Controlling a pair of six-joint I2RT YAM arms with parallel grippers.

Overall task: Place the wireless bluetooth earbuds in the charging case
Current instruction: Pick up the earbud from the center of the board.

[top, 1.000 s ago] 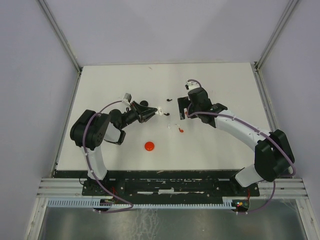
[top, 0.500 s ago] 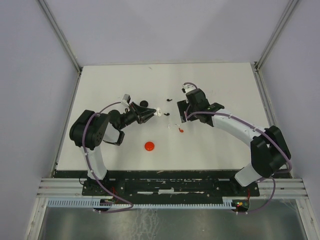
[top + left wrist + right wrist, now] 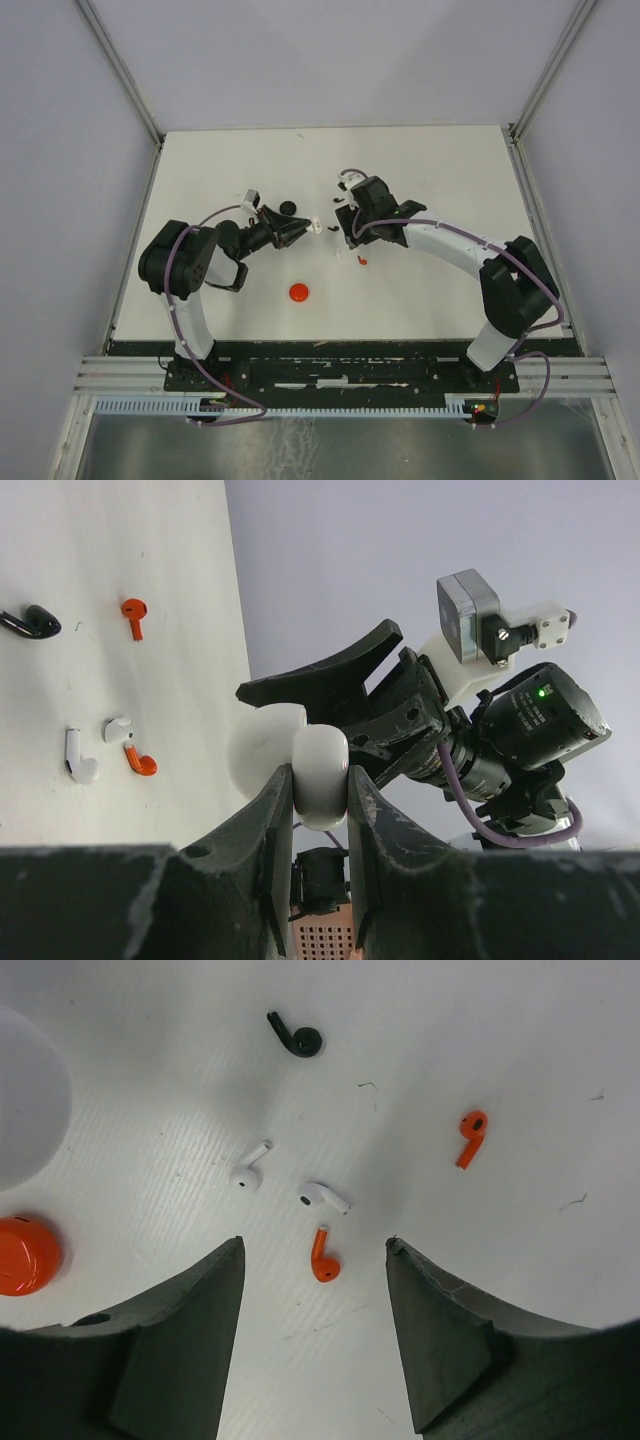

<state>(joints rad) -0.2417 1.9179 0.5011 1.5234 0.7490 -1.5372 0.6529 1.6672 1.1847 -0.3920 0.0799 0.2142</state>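
My left gripper (image 3: 320,772) is shut on an open white charging case (image 3: 320,763), held above the table; it also shows in the top view (image 3: 315,226). My right gripper (image 3: 315,1243) is open and empty, hovering over loose earbuds. In the right wrist view an orange earbud (image 3: 322,1258) lies between its fingertips, two white earbuds (image 3: 322,1197) (image 3: 247,1172) lie just beyond, a black one (image 3: 297,1037) lies farther off and a second orange one (image 3: 470,1135) lies to the right. In the top view my right gripper (image 3: 348,230) is close to the white case.
A red round case (image 3: 299,292) lies on the white table (image 3: 450,290) nearer the arm bases; it also shows in the right wrist view (image 3: 25,1255). A black round case (image 3: 288,208) sits behind my left gripper. Grey walls enclose the table.
My right gripper has moved left, from beside the earbuds to over them and closer to the white case. My left gripper with the case has stayed almost still.
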